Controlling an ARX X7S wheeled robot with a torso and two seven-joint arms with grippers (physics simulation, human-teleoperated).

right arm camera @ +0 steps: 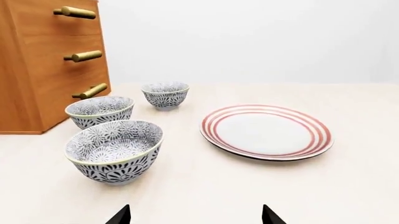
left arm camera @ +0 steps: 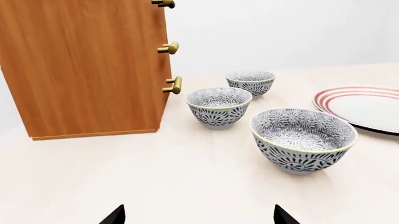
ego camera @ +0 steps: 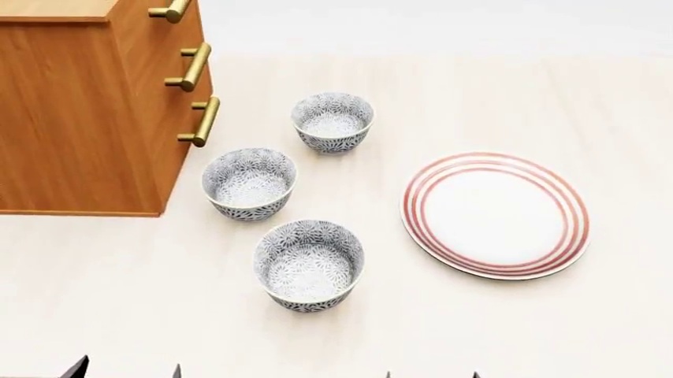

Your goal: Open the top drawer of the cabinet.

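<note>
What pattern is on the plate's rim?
Concentric red rings on the white plate, clearest in the head view.

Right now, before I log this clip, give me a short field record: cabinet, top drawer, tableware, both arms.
cabinet: orange-brown wood, three brass bar handles, standing on the pale table
top drawer: appears shut, handle untouched
bowls: three patterned, beside the cabinet front; nearest one
plate: white with red rings, apart from the bowls
left gripper: jaws open, holding nothing
right gripper: jaws open, holding nothing
</note>
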